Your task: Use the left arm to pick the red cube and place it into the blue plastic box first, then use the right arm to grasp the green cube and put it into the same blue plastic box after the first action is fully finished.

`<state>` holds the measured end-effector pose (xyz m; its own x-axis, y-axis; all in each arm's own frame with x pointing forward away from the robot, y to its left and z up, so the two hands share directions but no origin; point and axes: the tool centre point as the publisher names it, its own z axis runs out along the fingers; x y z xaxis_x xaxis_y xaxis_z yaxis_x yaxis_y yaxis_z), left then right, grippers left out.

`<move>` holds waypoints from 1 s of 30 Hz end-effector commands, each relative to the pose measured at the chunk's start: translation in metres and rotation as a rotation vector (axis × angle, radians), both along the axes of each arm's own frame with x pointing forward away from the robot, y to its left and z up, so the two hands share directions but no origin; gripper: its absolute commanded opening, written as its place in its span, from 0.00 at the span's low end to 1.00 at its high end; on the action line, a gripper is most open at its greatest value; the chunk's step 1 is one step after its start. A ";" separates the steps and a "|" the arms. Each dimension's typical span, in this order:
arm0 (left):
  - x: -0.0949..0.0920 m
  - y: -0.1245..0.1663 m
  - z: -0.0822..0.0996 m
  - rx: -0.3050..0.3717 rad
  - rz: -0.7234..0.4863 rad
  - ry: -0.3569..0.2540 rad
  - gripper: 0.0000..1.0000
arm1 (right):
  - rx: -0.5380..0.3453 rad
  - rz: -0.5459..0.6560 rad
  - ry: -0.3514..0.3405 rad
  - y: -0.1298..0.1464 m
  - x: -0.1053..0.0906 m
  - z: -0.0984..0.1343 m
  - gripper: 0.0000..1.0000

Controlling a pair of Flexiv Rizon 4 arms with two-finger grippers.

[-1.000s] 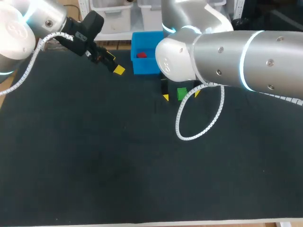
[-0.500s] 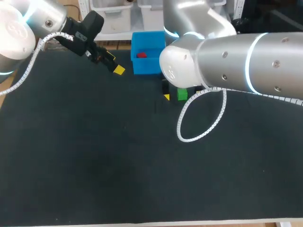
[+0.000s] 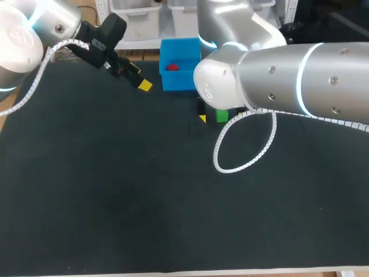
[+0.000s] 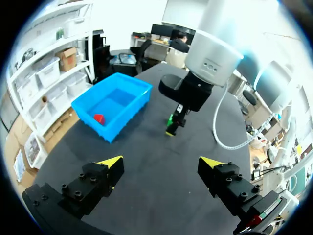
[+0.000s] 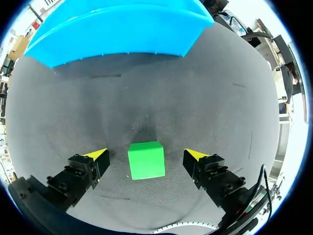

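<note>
The right gripper is spread open and set low over the table. The green cube sits between its two yellow-tipped fingers, with a gap on each side and neither tip touching it. In the right wrist view the cube looks roughly centred, its side faces close to parallel with the finger pads and perhaps turned very slightly.

The step in hand appears to be the grasp of this cube. To do it well, the fingers should close evenly so that both pads meet opposite flat faces together. A one-sided touch would likely push the cube across the dark mat. Whether the tips are low enough to catch the cube at mid-height cannot be judged for sure from these views. A grip too near the top edge could let it pivot out.

Ahead of the fingers is the near wall of the blue plastic box. It is close by, so the lift should rise clear above that rim before any move forward.

In the head view the box is at the upper middle of the frame, and the red cube already lies inside it. The left gripper hangs at the upper left, released and empty, apart from the box.
</note>
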<state>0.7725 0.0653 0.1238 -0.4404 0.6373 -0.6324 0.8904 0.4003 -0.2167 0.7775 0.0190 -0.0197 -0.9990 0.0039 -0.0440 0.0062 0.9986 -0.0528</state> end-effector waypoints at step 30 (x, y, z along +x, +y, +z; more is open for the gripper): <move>0.000 0.001 -0.001 -0.004 -0.003 -0.003 1.00 | -0.021 0.021 0.005 -0.011 -0.003 0.016 0.00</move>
